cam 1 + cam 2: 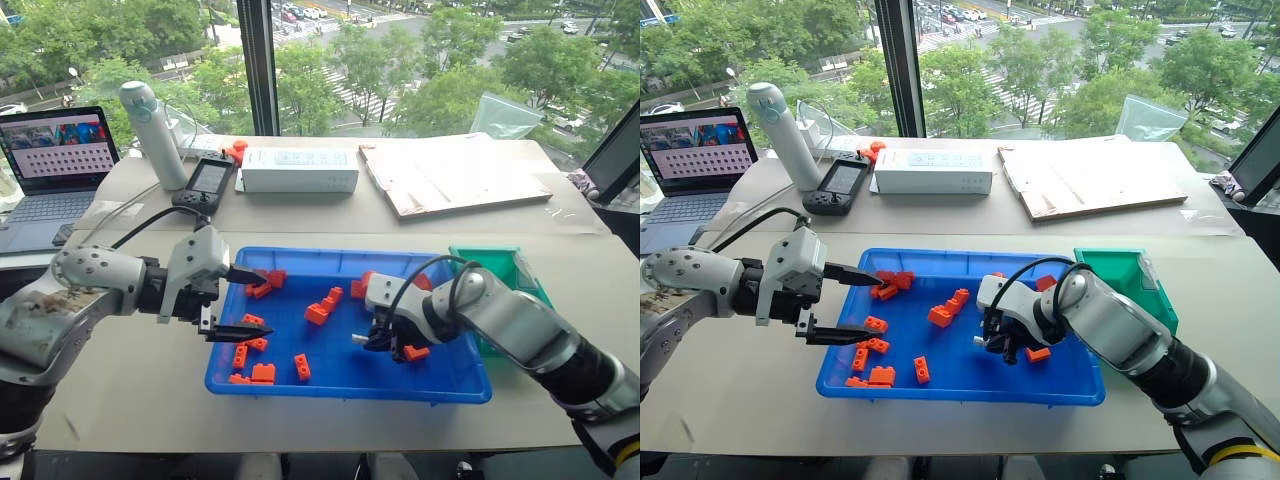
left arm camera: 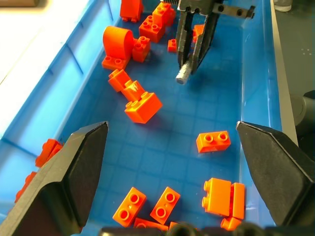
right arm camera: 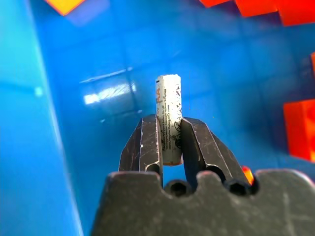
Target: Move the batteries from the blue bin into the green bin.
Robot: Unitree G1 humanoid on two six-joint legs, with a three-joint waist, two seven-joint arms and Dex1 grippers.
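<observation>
Blue bin (image 1: pixel 340 385) lies under both my grippers, orange bricks (image 1: pixel 318 312) scattered through it. Green bin (image 1: pixel 520 270) sits just beyond my right gripper (image 1: pixel 372 340), touching the tray's end, I think. Left gripper (image 1: pixel 240 303) hangs wide, idle, clear of the work. Right is clamped on one battery (image 3: pixel 169 118), gripped toward one end, to be carried to green.

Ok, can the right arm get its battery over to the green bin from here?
Probably yes. The right tool is shut on the battery above the blue bin floor, and the green bin sits just beyond that arm with its top open; nothing visible blocks the way.
</observation>
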